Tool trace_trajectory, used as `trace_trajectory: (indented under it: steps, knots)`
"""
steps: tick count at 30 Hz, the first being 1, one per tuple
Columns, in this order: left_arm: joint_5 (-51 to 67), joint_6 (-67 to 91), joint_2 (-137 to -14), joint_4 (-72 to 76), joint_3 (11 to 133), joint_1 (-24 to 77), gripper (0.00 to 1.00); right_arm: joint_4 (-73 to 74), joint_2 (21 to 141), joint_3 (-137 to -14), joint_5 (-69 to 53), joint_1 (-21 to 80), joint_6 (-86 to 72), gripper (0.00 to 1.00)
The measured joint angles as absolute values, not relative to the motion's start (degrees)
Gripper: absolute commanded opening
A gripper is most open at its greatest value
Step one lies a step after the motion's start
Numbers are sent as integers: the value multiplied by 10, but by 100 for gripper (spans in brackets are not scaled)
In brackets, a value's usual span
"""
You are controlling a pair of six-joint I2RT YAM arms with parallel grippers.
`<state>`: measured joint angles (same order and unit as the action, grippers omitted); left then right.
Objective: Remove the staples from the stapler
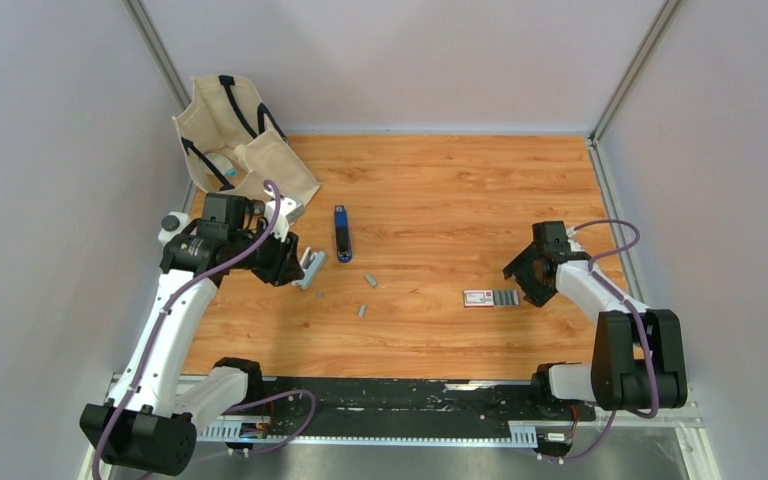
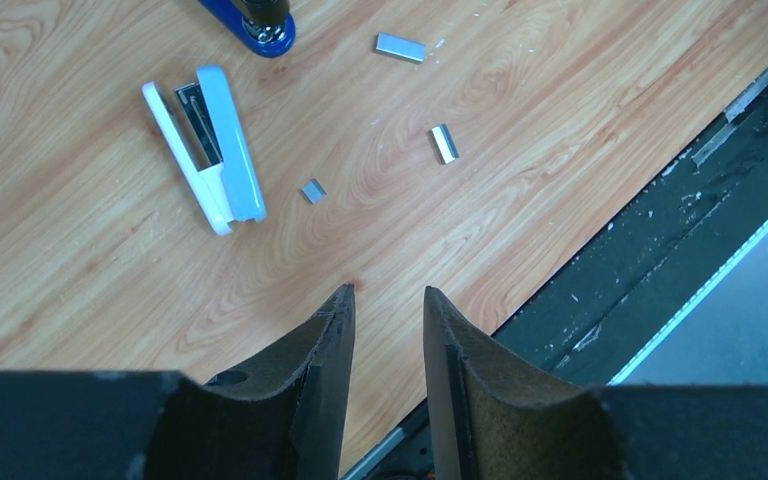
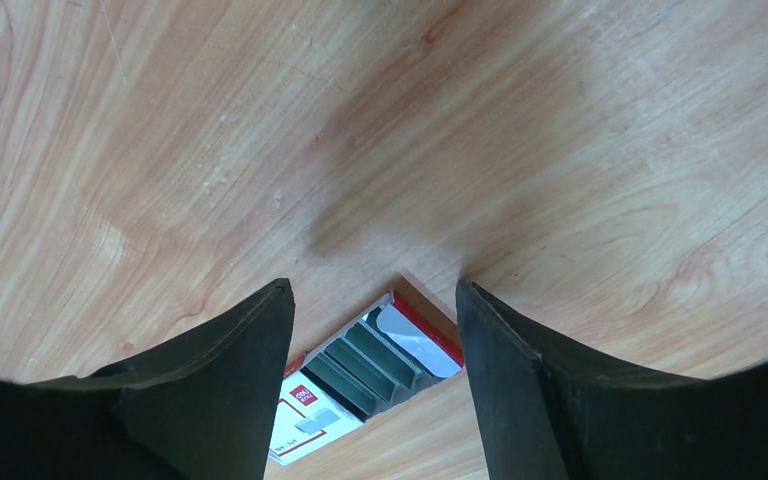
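Wood table [image 1: 440, 180], white stapler [image 2: 210, 145] lying open. 3 staples [image 2: 444, 143] loose, right of it. Left gripper [image 2: 388, 295] beside it, right gripper [image 3: 375, 290] far right, both released, empty.

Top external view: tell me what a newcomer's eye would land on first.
A white stapler lies at the left, just beside the open left gripper, with a blue stapler behind it. Short strips of staples are scattered on the wood to their right. Further right, the open right gripper hangs over a red-and-white box.
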<state>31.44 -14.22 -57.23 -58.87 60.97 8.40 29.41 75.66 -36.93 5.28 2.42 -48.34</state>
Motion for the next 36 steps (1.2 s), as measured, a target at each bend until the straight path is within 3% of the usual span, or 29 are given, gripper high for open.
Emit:
trace_trajectory:
  steps: [14,36]
  knots:
    - [314,-142,-572,-587,611,85,41,272,730,-344,46,29,-486,67]
    - [314,-142,-567,-576,613,86,43,323,728,-351,44,121,-526,67]
